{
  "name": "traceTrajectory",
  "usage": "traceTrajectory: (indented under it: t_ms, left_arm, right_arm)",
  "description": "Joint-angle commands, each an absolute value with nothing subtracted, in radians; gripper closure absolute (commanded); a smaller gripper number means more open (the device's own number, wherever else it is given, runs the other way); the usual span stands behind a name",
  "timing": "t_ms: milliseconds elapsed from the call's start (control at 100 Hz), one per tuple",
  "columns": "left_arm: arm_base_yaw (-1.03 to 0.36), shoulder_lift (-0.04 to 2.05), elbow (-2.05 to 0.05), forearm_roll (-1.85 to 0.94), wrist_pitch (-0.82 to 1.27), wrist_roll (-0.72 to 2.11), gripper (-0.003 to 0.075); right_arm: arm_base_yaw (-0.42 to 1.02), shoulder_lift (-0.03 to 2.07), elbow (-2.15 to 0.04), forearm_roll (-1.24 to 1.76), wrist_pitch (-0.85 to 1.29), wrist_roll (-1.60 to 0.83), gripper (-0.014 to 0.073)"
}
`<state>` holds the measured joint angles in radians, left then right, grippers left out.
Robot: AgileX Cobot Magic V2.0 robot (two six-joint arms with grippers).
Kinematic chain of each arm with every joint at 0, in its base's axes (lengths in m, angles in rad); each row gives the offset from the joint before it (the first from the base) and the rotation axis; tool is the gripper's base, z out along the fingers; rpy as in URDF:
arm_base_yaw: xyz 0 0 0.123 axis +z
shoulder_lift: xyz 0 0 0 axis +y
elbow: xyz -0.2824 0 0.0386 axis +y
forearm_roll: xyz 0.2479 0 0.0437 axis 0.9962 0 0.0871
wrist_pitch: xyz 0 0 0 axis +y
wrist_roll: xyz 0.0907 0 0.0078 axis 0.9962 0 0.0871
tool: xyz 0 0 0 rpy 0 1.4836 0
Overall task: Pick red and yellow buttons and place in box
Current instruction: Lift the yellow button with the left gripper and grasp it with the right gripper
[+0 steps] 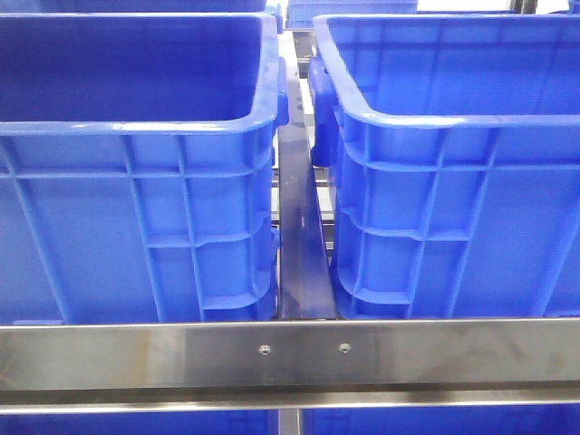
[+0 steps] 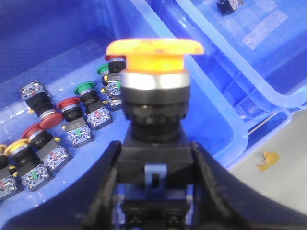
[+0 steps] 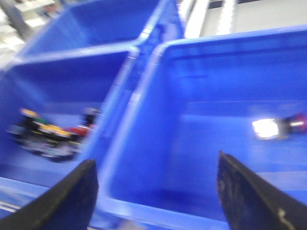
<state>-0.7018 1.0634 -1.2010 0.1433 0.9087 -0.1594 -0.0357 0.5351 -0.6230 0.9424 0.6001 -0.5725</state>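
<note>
Left claw clamped on a yellow button, held above the left crate. Below and beyond the claw, crate floor crowded with loose buttons in rows, packed close, touching or nearly so; bare blue floor farther off. Beside the claw, a crate wall rising as a barrier, with a second crate just past it.

Right claw spread wide, open gap between its fingers. Ahead, right crate floor mostly bare, one button off to the side. Twin crate rims between the two crates.
</note>
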Motion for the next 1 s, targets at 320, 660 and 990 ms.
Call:
traceTrajectory:
  t_ms: [320,660,990]
  left_arm:
    - [-0.71,1.047,-1.232,0.146,0.843,-0.158,0.0739]
    - [-0.71,1.047,-1.232,0.146,0.843,-0.158,0.0739]
    - [-0.71,1.047,-1.232,0.146,0.843,-0.158,0.0739]
  right_arm:
    - [-0.019,0.872,-0.73,1.642,1.0,-0.838,0.0029]
    - [0.26,1.172,-0.943,1.691,0.962,-0.866,0.0029]
    - [0.432,1.404,-1.167,1.74,0.924,-0.866,0.0029]
